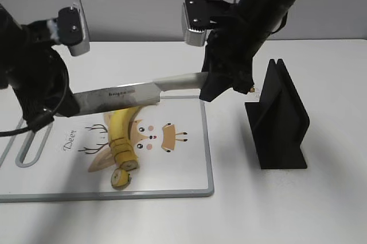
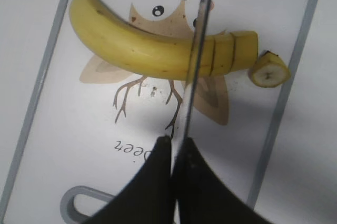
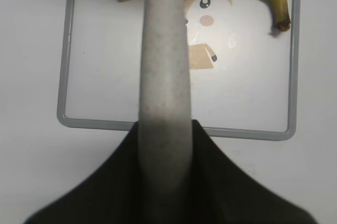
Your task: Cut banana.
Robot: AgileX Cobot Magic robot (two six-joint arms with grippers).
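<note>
The yellow banana (image 1: pixel 122 128) lies on the white deer-print cutting board (image 1: pixel 210 163). Its near end is cut into slices, and one loose slice (image 1: pixel 119 178) lies by the front rim. A knife (image 1: pixel 120 96) hangs level above the banana. My right gripper (image 1: pixel 206 86) is shut on its grey handle (image 3: pixel 163 50). My left gripper (image 1: pixel 71 103) is shut on the blade tip. In the left wrist view the blade (image 2: pixel 197 50) runs edge-on from the jaws (image 2: pixel 176 139) across the banana (image 2: pixel 137 45), just left of the cuts, with the loose slice (image 2: pixel 268 71) at the right.
A black knife stand (image 1: pixel 278 120) stands on the table to the right of the board. The board's grey handle loop (image 1: pixel 31 146) lies just inside the left edge, under my left arm. The table is white.
</note>
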